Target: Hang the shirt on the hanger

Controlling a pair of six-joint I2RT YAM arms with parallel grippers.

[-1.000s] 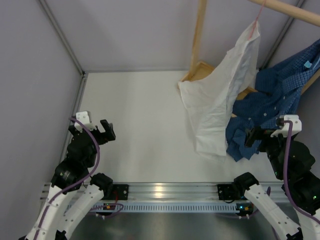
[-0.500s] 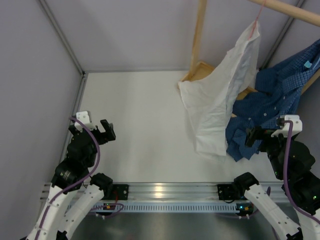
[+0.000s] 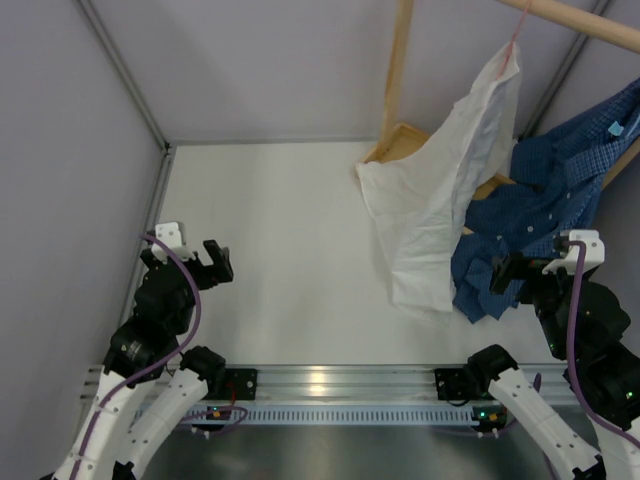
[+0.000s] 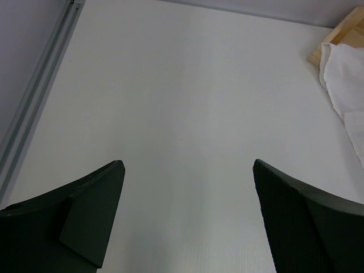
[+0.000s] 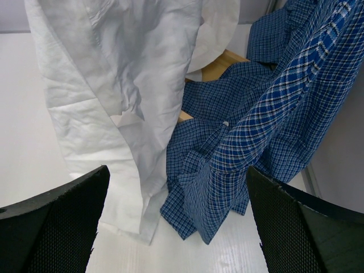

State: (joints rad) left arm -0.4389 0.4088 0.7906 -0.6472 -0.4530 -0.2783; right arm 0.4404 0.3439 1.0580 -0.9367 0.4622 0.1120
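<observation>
At the far right of the table (image 3: 280,220), the shirt (image 3: 440,190) hangs from the rack (image 3: 400,60). Its top is bunched where a sliver of the pink hanger (image 3: 517,25) shows under the rail. From there the cloth runs down and to the left, and its lower edge rests on the table. That diagonal is the shirt's long axis, rail at the top and hem nearest me. I cannot tell whether both shoulders sit on the wire or the fabric is only caught at one point, because the hanger is almost wholly hidden.

My right hand (image 3: 500,273) is released, jaws wide and holding nothing. It hovers well above the table, just beside the blue shirt (image 3: 545,200). The white hem lies ahead of it and to its left, as the right wrist view shows. My left hand (image 3: 216,260) is also released and empty, over bare table well apart from the shirt, which lies far off to its right.

I judge the right arm the nearer one for any further work on the shirt. It would have to reach up and to the left along the cloth and keep out of the blue fabric.
</observation>
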